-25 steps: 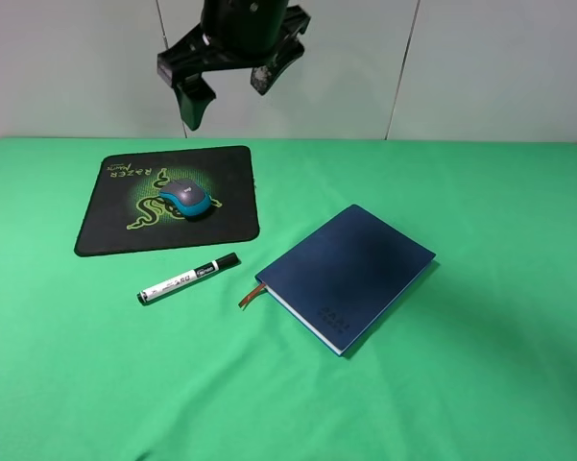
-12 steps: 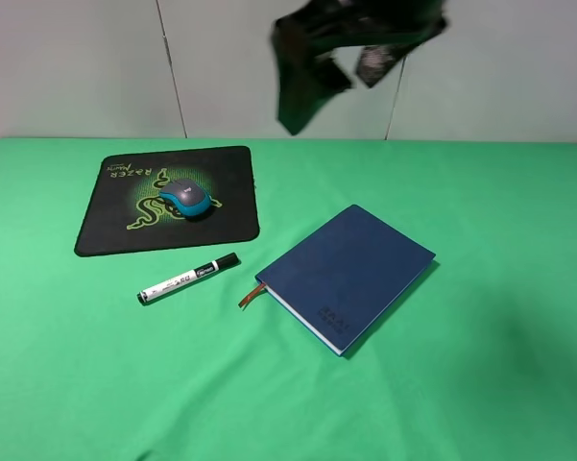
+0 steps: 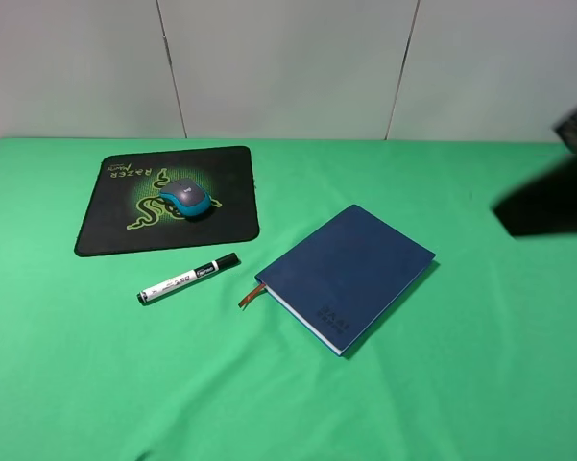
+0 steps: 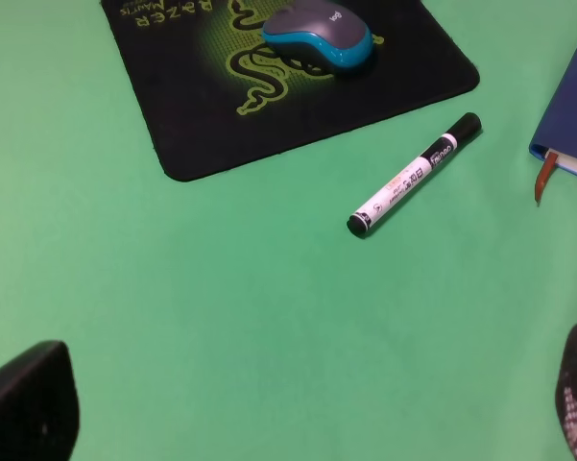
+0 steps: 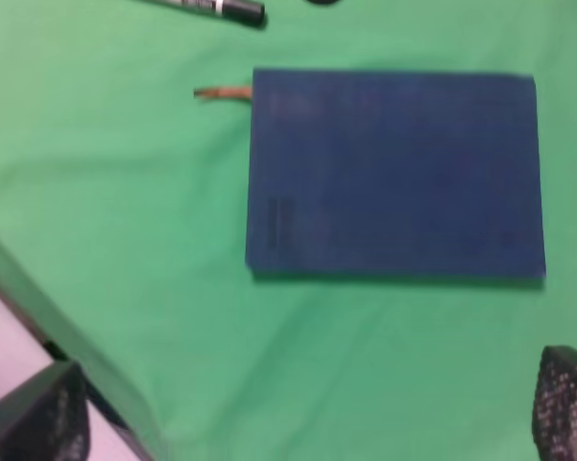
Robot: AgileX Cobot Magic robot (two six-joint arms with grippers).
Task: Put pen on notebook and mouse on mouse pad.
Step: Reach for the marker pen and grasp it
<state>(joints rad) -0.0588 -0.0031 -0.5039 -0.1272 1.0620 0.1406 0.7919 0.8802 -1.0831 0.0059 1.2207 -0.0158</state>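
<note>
Both empty and spread wide, left claw point(image 4: 302, 403), right claw point(image 5: 300, 411), mouse point(image 3: 187, 197) on mouse pad point(image 3: 106, 226), pen point(image 3: 187, 279) near notebook point(image 3: 350, 269)

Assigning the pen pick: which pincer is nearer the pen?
Left, likely. The left pincer has the pen lying mid-frame ahead of it. The right pincer hangs over the notebook, the pen only at its view's edge.

The green-covered bench point(image 3: 480, 384) spreads out below the right end effector point(image 5: 302, 413). Beyond it stands a pale panelled wall point(image 3: 288, 67).
</note>
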